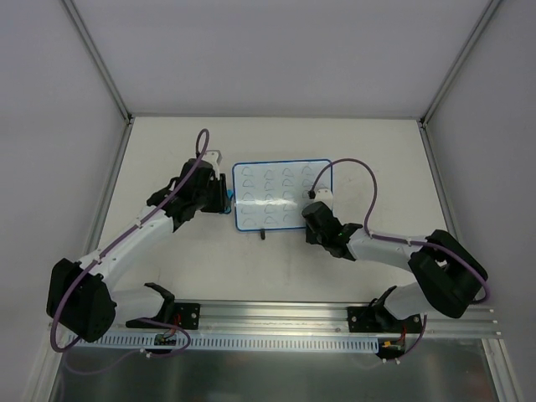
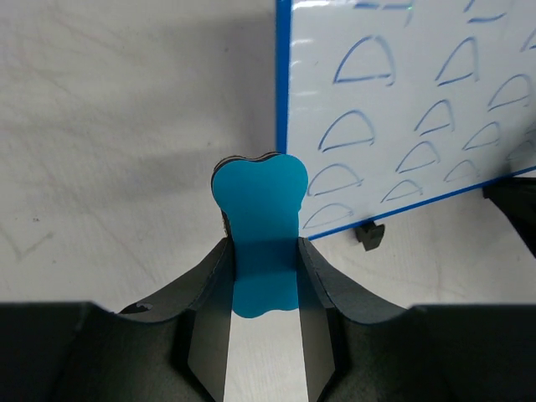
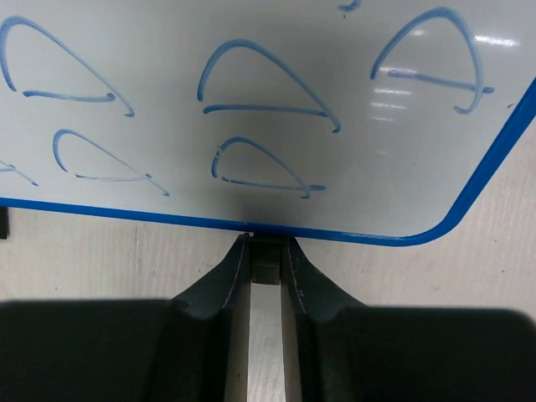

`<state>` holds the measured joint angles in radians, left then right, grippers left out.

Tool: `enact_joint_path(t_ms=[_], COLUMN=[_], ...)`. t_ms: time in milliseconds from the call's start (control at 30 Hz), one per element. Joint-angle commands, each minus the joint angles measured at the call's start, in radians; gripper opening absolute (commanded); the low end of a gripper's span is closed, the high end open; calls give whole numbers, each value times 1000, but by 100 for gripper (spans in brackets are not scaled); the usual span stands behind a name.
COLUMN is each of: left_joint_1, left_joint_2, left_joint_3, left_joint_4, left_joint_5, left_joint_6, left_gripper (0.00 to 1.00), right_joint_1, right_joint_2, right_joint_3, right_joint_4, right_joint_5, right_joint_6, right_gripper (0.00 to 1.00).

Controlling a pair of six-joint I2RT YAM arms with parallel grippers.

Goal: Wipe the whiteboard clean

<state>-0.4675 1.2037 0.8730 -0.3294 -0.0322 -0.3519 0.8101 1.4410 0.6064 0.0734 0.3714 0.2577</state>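
Note:
The whiteboard (image 1: 280, 194) lies flat mid-table, white with a blue rim and rows of blue half-dome scribbles. It also shows in the left wrist view (image 2: 419, 109) and the right wrist view (image 3: 268, 84). My left gripper (image 1: 224, 199) (image 2: 261, 251) is shut on a blue bone-shaped eraser (image 2: 258, 209), just off the board's left edge. My right gripper (image 1: 308, 224) (image 3: 265, 251) is at the board's near edge, close to its near-right corner. It is shut on a small black foot (image 3: 265, 266) of the board.
The board's other black foot (image 1: 263, 234) (image 2: 368, 234) sticks out of the near edge. White walls with metal posts enclose the table on three sides. An aluminium rail (image 1: 276, 316) carrying the arm bases runs along the near edge.

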Motion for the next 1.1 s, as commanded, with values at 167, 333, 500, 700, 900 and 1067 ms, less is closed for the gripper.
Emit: enact_joint_path(t_ms=[167, 333, 500, 700, 900, 1067], left_joint_1=[-108, -120, -132, -134, -158, -203], left_joint_2=[52, 102, 141, 180, 220, 279], left_joint_3=[152, 190, 205, 190, 164, 159], left_joint_4=[23, 38, 82, 203, 283, 305], left_joint_5=[-109, -141, -207, -250, -276, -314], left_joint_6=[22, 10, 18, 44, 53, 62], left_gripper=[6, 4, 2, 0, 0, 0], right_joint_1=[14, 14, 14, 14, 15, 14], right_joint_2=[-51, -57, -59, -47, -45, -44], right_joint_3=[-48, -42, -46, -53, -60, -63], right_joint_4=[-43, -47, -50, -46, -30, -23], right_joint_5=[-72, -60, -52, -60, -81, -89], right_joint_6=[-21, -9, 20, 17, 6, 0], right_gripper=[0, 0, 0, 0, 0, 0])
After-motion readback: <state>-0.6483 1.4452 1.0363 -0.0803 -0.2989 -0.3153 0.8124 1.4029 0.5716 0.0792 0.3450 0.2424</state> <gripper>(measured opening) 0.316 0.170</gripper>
